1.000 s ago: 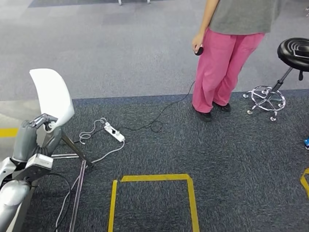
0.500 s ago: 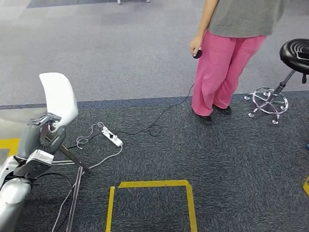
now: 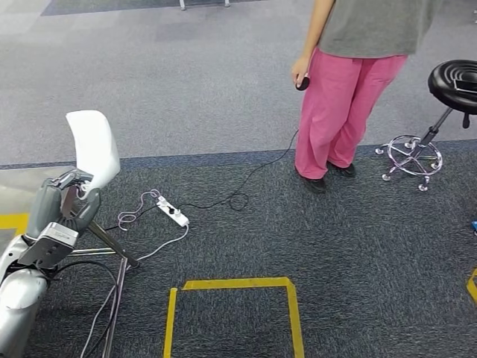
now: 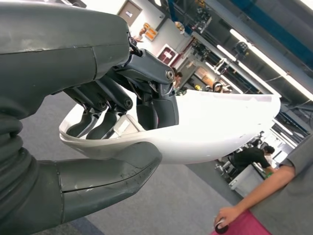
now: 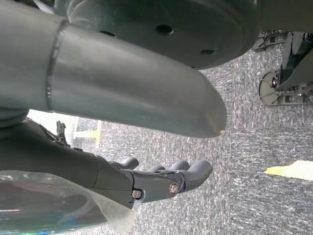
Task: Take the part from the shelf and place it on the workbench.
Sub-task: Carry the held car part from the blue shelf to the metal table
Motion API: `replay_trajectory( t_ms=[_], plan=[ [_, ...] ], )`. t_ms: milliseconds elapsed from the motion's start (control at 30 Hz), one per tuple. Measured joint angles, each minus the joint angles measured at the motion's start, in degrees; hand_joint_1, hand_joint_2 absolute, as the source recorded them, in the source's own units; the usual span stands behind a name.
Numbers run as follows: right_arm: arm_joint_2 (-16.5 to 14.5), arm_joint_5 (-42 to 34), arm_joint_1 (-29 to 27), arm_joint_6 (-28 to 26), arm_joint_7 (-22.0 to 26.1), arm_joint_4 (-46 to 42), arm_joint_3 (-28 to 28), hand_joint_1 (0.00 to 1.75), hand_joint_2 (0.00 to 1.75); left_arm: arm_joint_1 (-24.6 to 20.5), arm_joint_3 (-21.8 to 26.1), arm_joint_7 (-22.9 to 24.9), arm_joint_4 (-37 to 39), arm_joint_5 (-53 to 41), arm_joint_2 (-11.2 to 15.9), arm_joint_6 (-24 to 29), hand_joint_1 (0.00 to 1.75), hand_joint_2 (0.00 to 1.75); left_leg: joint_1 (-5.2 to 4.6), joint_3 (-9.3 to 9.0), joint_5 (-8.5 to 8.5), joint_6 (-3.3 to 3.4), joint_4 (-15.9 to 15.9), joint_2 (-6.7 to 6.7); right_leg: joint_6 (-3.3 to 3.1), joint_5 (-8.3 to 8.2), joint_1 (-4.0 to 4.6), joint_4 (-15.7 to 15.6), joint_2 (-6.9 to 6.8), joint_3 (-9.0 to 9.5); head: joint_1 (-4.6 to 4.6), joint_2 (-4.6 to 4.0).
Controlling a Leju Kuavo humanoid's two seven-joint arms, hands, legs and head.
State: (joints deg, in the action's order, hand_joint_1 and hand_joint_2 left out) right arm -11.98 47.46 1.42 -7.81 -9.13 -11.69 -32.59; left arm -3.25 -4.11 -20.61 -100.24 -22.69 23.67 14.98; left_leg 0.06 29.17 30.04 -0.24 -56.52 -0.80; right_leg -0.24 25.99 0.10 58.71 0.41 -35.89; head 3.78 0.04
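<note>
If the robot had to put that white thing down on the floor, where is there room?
Bare carpet lies inside the yellow tape square and between it and the person. It is crowded by the left hand: white part, power strip, cables, metal stand legs.

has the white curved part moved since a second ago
Yes: the white curved plastic part, held by the left hand, has shifted rightward, closer to the white power strip on the carpet.
</note>
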Motion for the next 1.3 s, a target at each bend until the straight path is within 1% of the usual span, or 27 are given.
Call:
replay_trajectory(
  t_ms=[333,367,467,500,533,567,600,633,667,700,733,767,800,833,867,933,967,1000,1033,1067,1100,1133,1167,1200,1233,1267,1300],
  plan=[
    [0.0,0.2,0.0,-0.2,-0.1,0.0,-0.2,0.0,0.0,0.0,0.0,0.0,0.0,-0.1,0.0,-0.4,1.75,1.75,-0.23,0.0,-0.05,-0.05,-0.3,0.0,0.2,-0.28,-0.25,0.0,-0.06,0.19,0.0,-0.01],
    [0.0,0.2,0.0,-0.2,-0.1,0.0,-0.2,0.0,0.0,0.0,0.0,0.0,0.0,-0.1,0.0,-0.4,1.75,1.75,-0.32,0.03,-0.04,0.11,-0.4,0.0,0.46,-0.45,-0.39,-0.2,-0.11,0.25,-0.01,-0.01],
    [-0.1,0.5,0.0,-0.5,-0.3,0.0,-0.2,0.0,0.0,0.1,0.1,0.0,0.0,-0.1,0.2,-0.3,1.75,1.75,-0.21,-1.06,-1.41,1.68,1.7,-0.04,1.63,-0.72,-0.61,-1.0,-0.28,0.53,0.14,0.0],
    [-0.1,0.6,0.0,-0.6,-0.4,0.0,-0.2,0.0,0.0,0.1,0.2,-0.1,-0.1,-0.2,0.2,-0.2,1.75,1.75,0.0,-1.62,-2.09,2.15,2.8,-0.1,1.84,0.06,-0.55,-0.1,-0.26,0.12,0.11,0.0],
    [-0.1,0.8,0.1,-0.7,-0.4,-0.1,-0.2,0.0,0.0,0.0,0.2,-0.1,-0.1,-0.2,0.1,-0.1,1.75,1.75,0.24,-2.05,-2.55,2.32,3.6,-0.22,2.0,1.47,-0.56,2.2,-0.23,-0.96,0.03,0.0],
    [-0.1,0.9,0.0,-0.7,-0.5,-0.1,-0.2,0.0,0.0,0.1,0.2,-0.1,-0.1,-0.2,0.1,-0.1,1.75,1.75,0.31,-2.1,-2.68,2.37,3.8,-0.43,2.2,3.19,-0.67,5.5,-0.21,-2.36,-0.08,-0.01],
    [-0.1,1.0,0.0,-0.7,-0.5,-0.1,-0.2,0.0,0.0,0.3,0.2,-0.1,-0.1,-0.2,0.0,0.0,1.75,1.75,0.44,-2.01,-2.65,2.32,3.7,-0.68,2.45,4.79,-0.84,9.2,-0.21,-4.02,-0.09,-0.01],
    [-0.1,1.1,0.0,-0.8,-0.5,-0.1,-0.2,0.0,0.0,0.5,0.1,-0.1,0.0,-0.2,-0.2,0.0,1.75,1.75,0.61,-1.93,-2.54,2.14,3.6,-1.04,2.76,5.67,-1.04,12.0,-0.22,-5.23,-0.07,-0.01],
    [0.0,1.1,0.0,-0.8,-0.6,-0.1,-0.2,0.0,0.0,0.7,0.1,-0.1,0.0,-0.2,-0.2,0.0,1.75,1.75,0.87,-1.88,-2.36,1.83,3.3,-1.49,3.11,5.48,-1.27,12.9,-0.22,-5.48,-0.05,-0.02],
    [0.0,1.1,0.0,-0.8,-0.6,-0.1,-0.2,0.0,0.0,0.8,0.1,-0.1,0.0,-0.2,-0.3,0.0,1.75,1.75,1.23,-1.83,-2.1,1.38,2.9,-2.05,3.52,4.3,-1.56,11.5,-0.16,-4.58,-0.05,-0.02],
    [0.0,1.1,-0.1,-0.8,-0.6,-0.1,-0.2,0.0,0.0,0.8,0.1,-0.1,0.0,-0.2,-0.4,0.0,1.75,1.75,1.65,-1.75,-1.69,0.78,2.3,-2.65,4.01,2.58,-1.95,8.2,0.2,-2.7,-0.06,-0.02],
    [0.0,1.1,-0.1,-0.8,-0.6,-0.1,-0.2,0.0,0.0,0.8,0.1,-0.1,0.0,-0.2,-0.4,0.0,1.75,1.75,2.01,-1.48,-1.18,0.06,1.6,-3.24,4.58,1.75,-2.28,5.0,1.38,-0.7,-0.13,-0.02],
    [0.0,1.1,-0.1,-0.8,-0.6,-0.1,-0.2,0.0,0.0,0.7,0.1,-0.1,0.0,-0.2,-0.4,0.0,1.75,1.75,2.26,-1.01,-0.64,-0.63,0.5,-3.84,4.74,1.45,-2.54,2.4,2.45,0.89,-0.33,-0.02],
    [-0.1,1.1,-0.1,-0.8,-0.6,-0.1,-0.2,0.0,0.0,0.7,0.2,-0.1,-0.1,-0.2,-0.4,0.1,1.75,1.75,2.38,-0.45,-0.26,-1.19,-0.4,-4.34,4.55,1.74,-2.68,1.2,3.23,1.76,-0.42,-0.01],
    [-0.1,1.1,-0.1,-0.8,-0.6,-0.1,-0.2,0.0,0.0,0.8,0.2,-0.1,-0.1,-0.2,-0.3,0.1,1.75,1.75,2.4,0.11,-0.1,-1.57,-1.0,-4.77,4.07,2.48,-2.6,1.3,3.6,1.95,-0.44,-0.01],
    [-0.1,1.1,-0.1,-0.9,-0.7,-0.1,-0.2,0.0,0.0,0.9,0.2,-0.1,-0.1,-0.2,-0.2,0.1,1.75,1.75,2.5,0.67,-0.09,-1.9,-1.3,-5.26,2.81,2.69,-2.48,1.8,2.24,1.9,-0.23,-0.01],
    [-0.1,1.1,-0.1,-0.9,-0.7,-0.1,-0.2,0.0,0.0,0.9,0.2,-0.1,0.0,-0.2,-0.1,0.1,1.75,1.75,2.49,0.96,0.17,-2.01,-1.9,-4.48,2.36,2.81,-2.41,1.9,1.59,1.95,-0.1,-0.02],
    [-0.1,1.1,-0.1,-0.9,-0.7,-0.1,-0.2,0.0,0.0,0.9,0.2,-0.1,0.0,-0.2,-0.1,0.1,1.75,1.75,2.44,1.67,0.95,-2.1,-3.4,-3.23,1.99,2.92,-2.36,1.9,0.85,2.03,0.01,-0.02],
    [-0.1,1.1,-0.1,-0.8,-0.7,-0.1,-0.2,0.0,0.0,0.8,0.3,-0.2,0.0,-0.2,-0.1,0.1,1.75,1.75,2.34,3.04,2.3,-2.19,-6.2,-1.75,1.66,3.03,-2.26,1.8,0.08,2.1,0.15,-0.01],
    [-0.1,1.1,-0.2,-0.8,-0.7,-0.1,-0.2,0.0,0.0,0.8,0.3,-0.2,0.0,-0.1,-0.1,0.1,1.75,1.75,2.21,4.99,3.95,-2.2,-10.1,-0.4,1.39,3.13,-2.09,1.8,-0.68,2.16,0.26,-0.01],
    [-0.1,1.1,-0.2,-0.8,-0.7,-0.1,-0.2,0.0,0.0,0.7,0.3,-0.2,0.0,-0.1,-0.1,0.1,1.75,1.75,2.15,7.14,5.54,-2.17,-14.2,0.15,1.21,3.24,-1.9,1.8,-1.5,2.2,0.31,0.0],
    [-0.1,1.1,-0.2,-0.8,-0.7,-0.1,-0.2,0.0,0.0,0.8,0.3,-0.2,0.0,-0.1,-0.1,0.1,1.75,1.75,2.1,8.93,6.49,-2.06,-17.5,0.3,1.04,3.36,-1.69,1.8,-2.29,2.25,0.33,0.0],
    [-0.1,1.1,-0.2,-0.8,-0.6,-0.1,-0.2,0.0,0.0,0.8,0.3,-0.2,0.0,-0.1,-0.1,0.1,1.75,1.75,2.01,9.86,6.31,-1.83,-18.9,0.34,0.87,3.49,-1.48,1.8,-3.05,2.36,0.32,-0.01],
    [-0.1,1.1,-0.2,-0.7,-0.5,-0.1,-0.3,0.0,0.0,0.9,0.3,-0.2,0.0,-0.1,-0.1,0.1,1.75,1.75,1.83,9.76,4.98,-1.45,-18.1,0.44,0.74,3.63,-1.28,1.8,-3.82,2.54,0.32,-0.01],
    [-0.1,1.1,-0.1,-0.7,-0.5,-0.1,-0.3,0.0,0.0,0.9,0.3,-0.2,0.0,-0.1,-0.1,0.1,1.75,1.75,1.51,8.68,2.77,-0.89,-15.3,0.84,0.65,3.79,-1.11,1.8,-4.55,2.81,0.32,-0.01],
    [-0.1,1.1,-0.1,-0.7,-0.4,-0.1,-0.3,0.0,0.0,0.9,0.4,-0.2,0.0,-0.1,0.0,0.1,1.75,1.75,0.98,7.12,0.44,-0.17,-11.5,2.07,0.59,3.94,-0.99,1.8,-5.24,3.07,0.31,-0.02],
    [-0.1,1.1,-0.1,-0.7,-0.4,-0.1,-0.3,0.0,0.0,0.8,0.5,-0.2,0.0,-0.1,0.0,0.1,1.75,1.75,0.35,5.67,-1.21,0.51,-8.0,3.72,0.64,4.09,-0.78,1.7,-5.91,3.32,0.3,-0.02]
  ],
)
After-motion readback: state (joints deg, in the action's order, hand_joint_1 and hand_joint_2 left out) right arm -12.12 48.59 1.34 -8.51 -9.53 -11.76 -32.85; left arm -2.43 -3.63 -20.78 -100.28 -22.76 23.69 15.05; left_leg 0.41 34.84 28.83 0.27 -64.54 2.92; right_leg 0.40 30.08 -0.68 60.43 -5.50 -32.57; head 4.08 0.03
